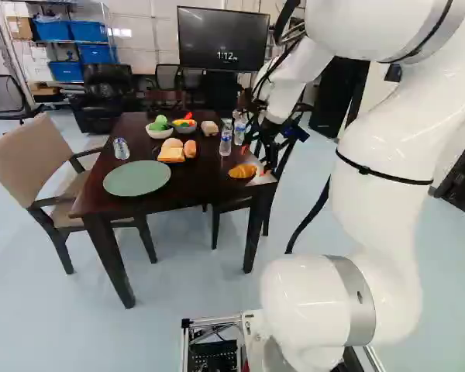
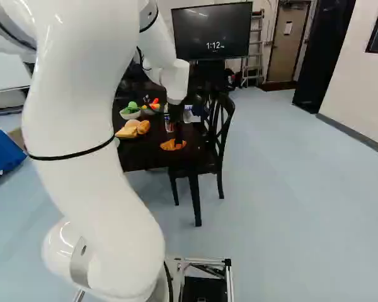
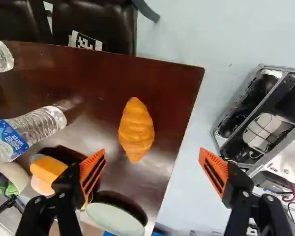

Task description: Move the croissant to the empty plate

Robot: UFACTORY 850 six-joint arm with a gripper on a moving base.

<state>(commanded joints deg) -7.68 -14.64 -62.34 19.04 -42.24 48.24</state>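
- Our gripper (image 1: pixel 256 160) is spread wide, its two orange-padded fingers well apart and touching neither side of the croissant (image 3: pixel 136 130).
- The croissant lies on the dark table (image 1: pixel 190 191), near a corner. In the wrist view it is ahead of the gap between our fingers, nearer the finger on the table side.
- One finger stands over the tabletop; the other is past the table's edge, over the pale floor (image 3: pixel 187 147).
- Beside the croissant we see a bottle (image 3: pixel 29 130), lying across the wrist view because we look down; the left base view shows it upright.
- The round green plate (image 1: pixel 136 177) sits bare near the table's near edge. A stretch of dark tabletop separates it from the croissant, with the bread (image 1: pixel 171 153) farther back.
- Only the left base view gives us the whole plate, plus a tan chair (image 1: pixel 23 159); the wrist view catches part of the plate, and our arm hides it in the right base view.
- The right base view alone shows us a door (image 2: pixel 288 44) beyond the table.
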